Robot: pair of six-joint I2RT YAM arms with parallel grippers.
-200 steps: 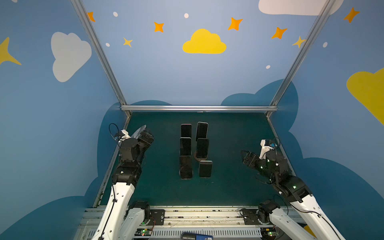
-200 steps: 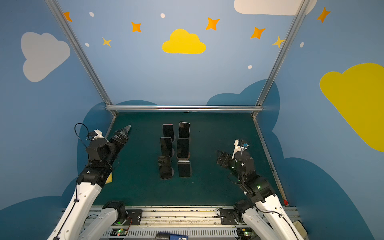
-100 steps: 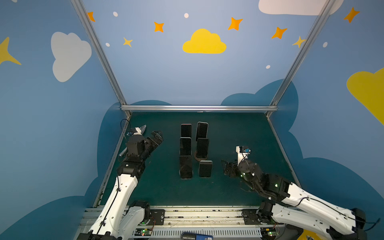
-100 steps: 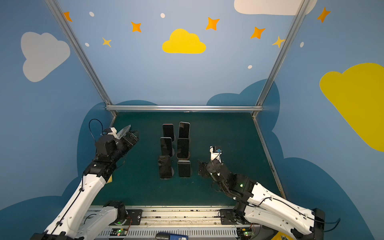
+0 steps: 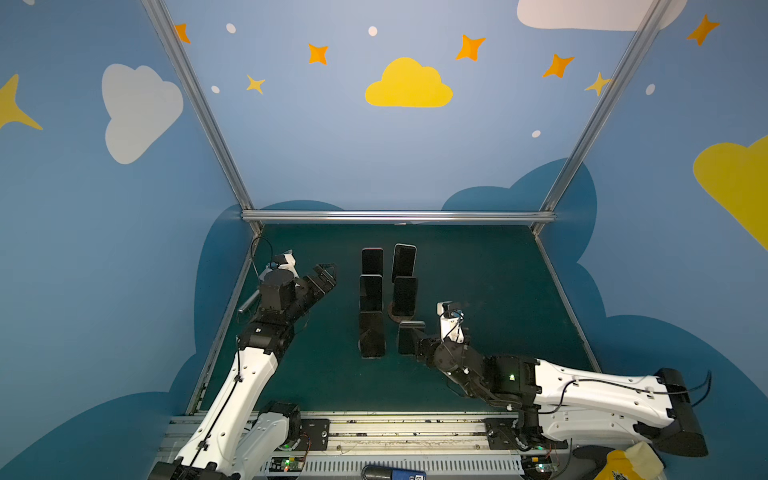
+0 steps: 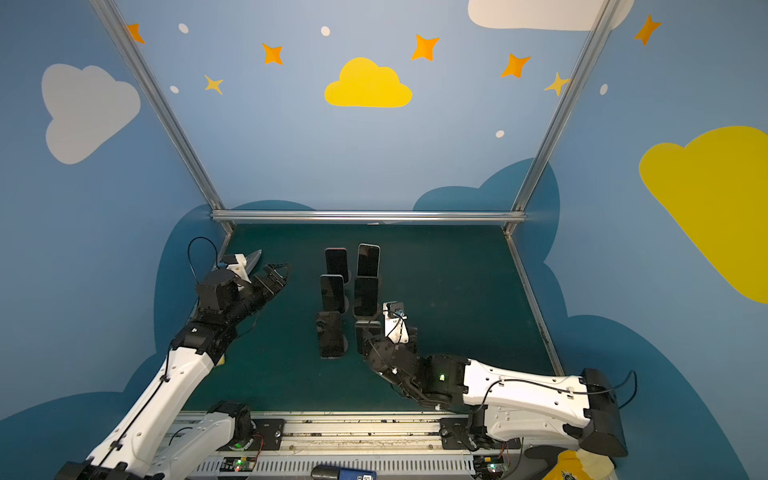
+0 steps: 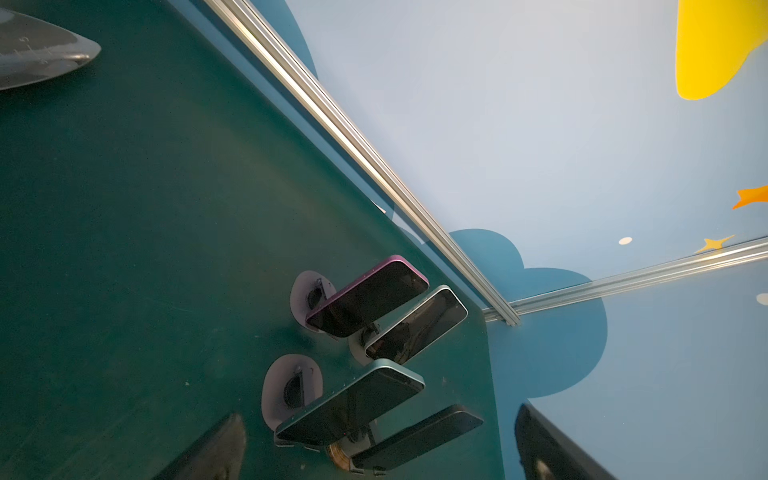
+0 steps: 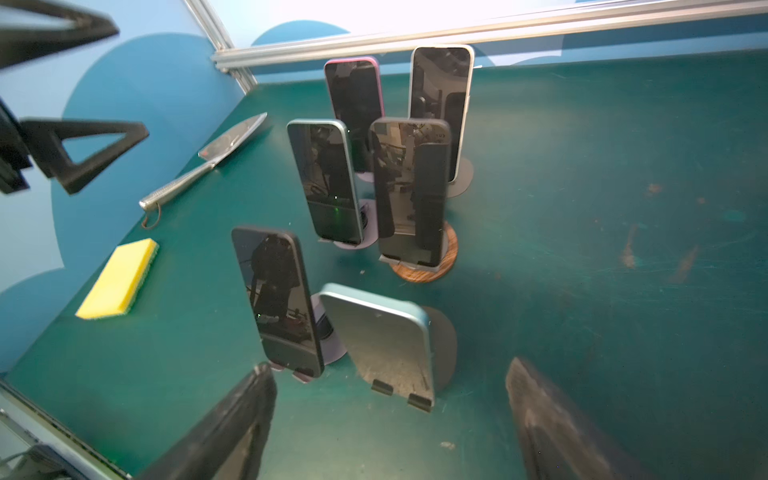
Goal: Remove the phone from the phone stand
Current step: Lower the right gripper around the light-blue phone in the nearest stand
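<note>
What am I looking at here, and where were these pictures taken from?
Two white-and-black robot arms stand at a dark green table. Two pictures look down from above; the other two come from cameras on the arms' wrists. On the table, six dark-screened phones lean on small stands. A steel kitchen knife and a yellow sponge lie near the left edge. The left gripper and right gripper are open and hold nothing.
</note>
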